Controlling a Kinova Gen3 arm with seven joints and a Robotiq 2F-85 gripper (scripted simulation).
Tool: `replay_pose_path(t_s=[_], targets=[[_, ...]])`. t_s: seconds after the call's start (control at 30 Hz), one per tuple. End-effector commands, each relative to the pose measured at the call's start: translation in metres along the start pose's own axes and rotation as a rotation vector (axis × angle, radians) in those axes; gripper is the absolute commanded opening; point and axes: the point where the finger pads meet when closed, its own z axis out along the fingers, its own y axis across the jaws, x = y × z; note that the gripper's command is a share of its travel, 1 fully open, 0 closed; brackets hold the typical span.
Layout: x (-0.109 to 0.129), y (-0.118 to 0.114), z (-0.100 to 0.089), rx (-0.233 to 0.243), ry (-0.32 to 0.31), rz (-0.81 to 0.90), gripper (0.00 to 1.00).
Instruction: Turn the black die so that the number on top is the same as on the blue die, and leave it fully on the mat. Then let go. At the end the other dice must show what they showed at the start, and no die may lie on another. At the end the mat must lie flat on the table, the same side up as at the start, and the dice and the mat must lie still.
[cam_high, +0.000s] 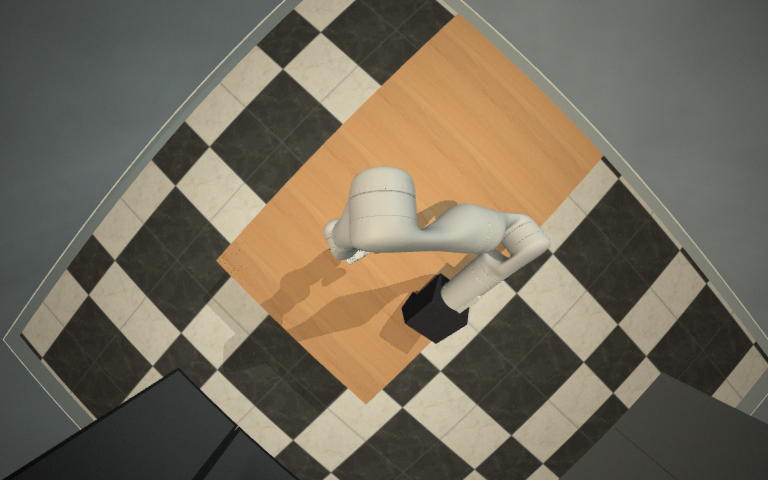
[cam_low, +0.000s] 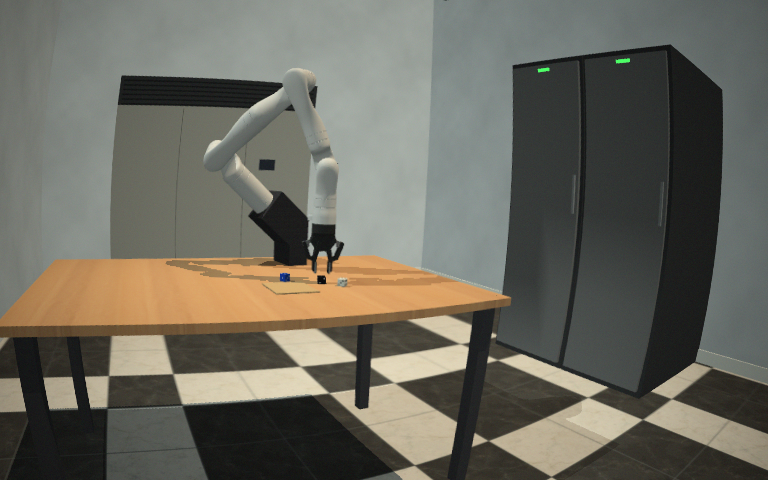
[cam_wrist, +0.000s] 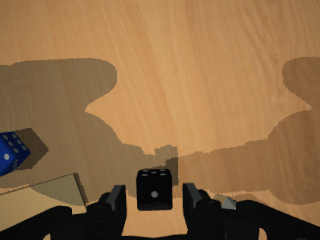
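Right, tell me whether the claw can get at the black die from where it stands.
Probably yes. The claw hangs partly open just above the black die, one finger on each side with gaps. The blue die and mat lie off to one side, out of the way.

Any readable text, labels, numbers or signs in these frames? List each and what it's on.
No words, brands or printed numbers anywhere.
Black die: "1", a single white dot on the face toward the wrist camera; the dots on its farther face are too blurred to count.
Blue die: white dots, too blurred to count.
White die: too small to read.
Fridge: two green lights, no text.
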Motion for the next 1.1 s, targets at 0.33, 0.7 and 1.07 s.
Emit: replay_pose_path(t_s=[0.33,0.7,1.07], targets=[[0.0,0.001,0.003,-0.002,-0.001,0.0,0.41],[0.0,0.001,0.022,-0.002,-0.001,0.0,0.41],[0.0,0.001,0.03,-0.002,-0.001,0.0,0.41]])
